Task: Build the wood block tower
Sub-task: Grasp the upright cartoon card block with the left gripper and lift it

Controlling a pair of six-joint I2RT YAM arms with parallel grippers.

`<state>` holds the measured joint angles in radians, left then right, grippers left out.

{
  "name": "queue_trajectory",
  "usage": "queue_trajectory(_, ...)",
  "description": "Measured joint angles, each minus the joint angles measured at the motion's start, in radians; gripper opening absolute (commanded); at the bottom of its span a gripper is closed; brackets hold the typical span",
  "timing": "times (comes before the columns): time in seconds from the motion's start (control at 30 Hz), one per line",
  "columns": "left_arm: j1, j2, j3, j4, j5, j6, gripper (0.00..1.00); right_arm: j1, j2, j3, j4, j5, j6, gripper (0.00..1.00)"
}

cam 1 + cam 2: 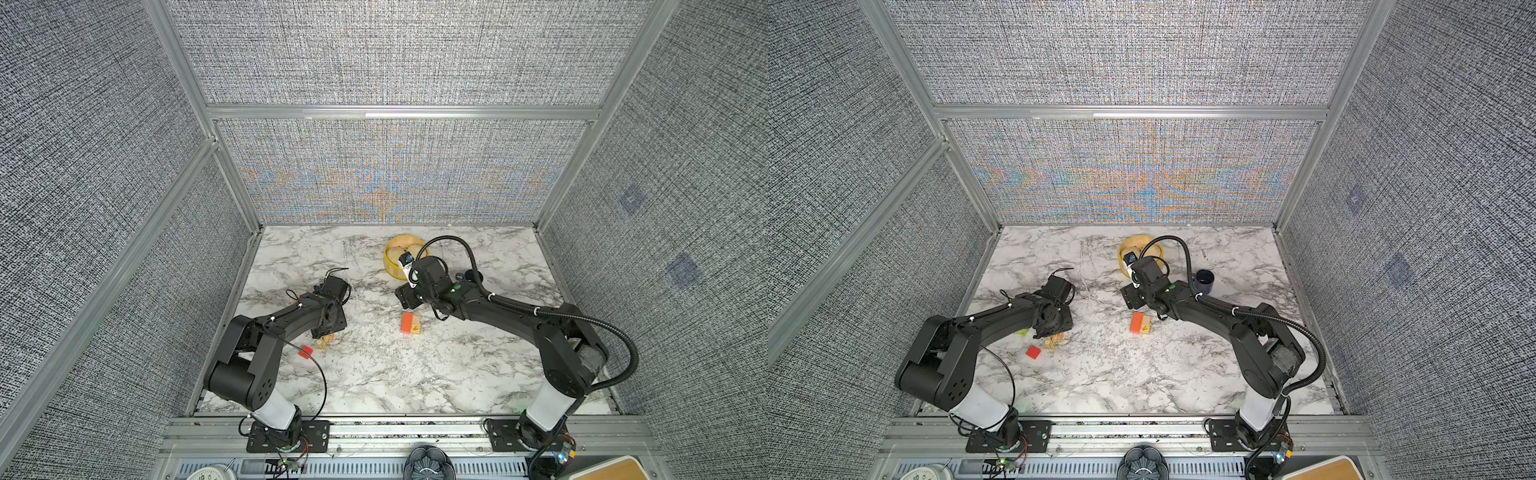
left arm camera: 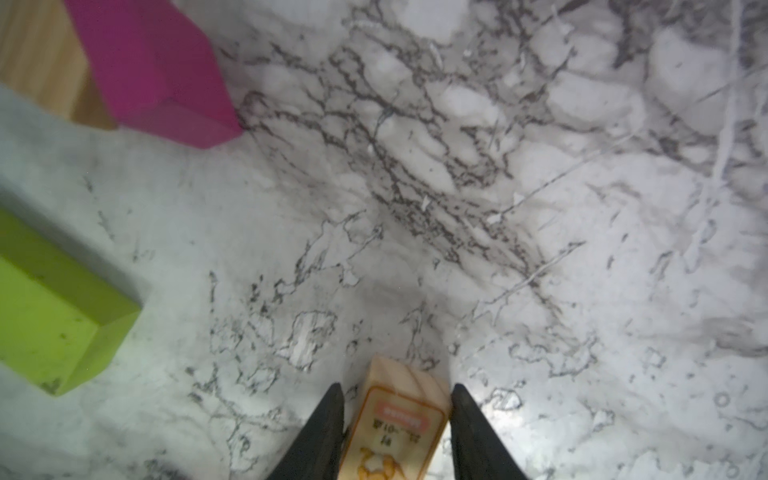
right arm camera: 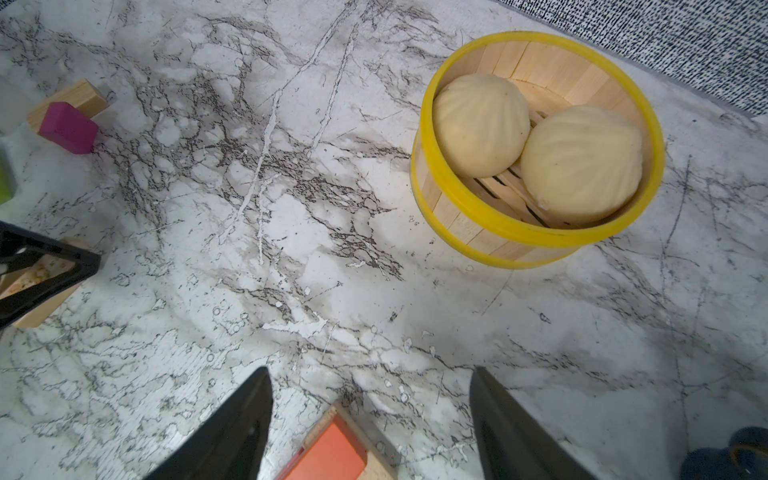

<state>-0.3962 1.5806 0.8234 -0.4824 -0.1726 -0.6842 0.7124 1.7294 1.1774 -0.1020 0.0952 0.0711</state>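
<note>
My left gripper (image 2: 397,386) is closing on a tan wood block (image 2: 399,419) with a printed label, which rests on the marble; a finger is at each side. A lime green block (image 2: 50,316) and a pink block (image 2: 153,70) leaning on a tan slab (image 3: 79,97) lie close by. A red cube (image 1: 1033,352) sits just in front of that gripper. The tower is an orange slab (image 3: 328,453) set together with a tan block (image 1: 415,329) at mid table. My right gripper (image 3: 370,374) hangs open just above and behind it, holding nothing.
A round yellow steamer basket (image 3: 457,199) with two buns stands behind the right gripper. A dark blue mug (image 1: 1204,281) stands to the right of that arm. Grey fabric walls close in the marble table (image 1: 374,374) on three sides.
</note>
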Motion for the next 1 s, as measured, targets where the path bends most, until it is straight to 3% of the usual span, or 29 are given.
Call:
queue_trajectory(0.4, -0.014, -0.073, -0.074, -0.009, 0.045, 0.007, 0.44, -0.003, 0.0, 0.0, 0.0, -0.01, 0.004, 0.77)
queue_trajectory(1.0, -0.016, -0.065, -0.034, -0.014, 0.046, 0.007, 0.25, -0.002, 0.0, 0.001, -0.001, -0.027, 0.02, 0.77)
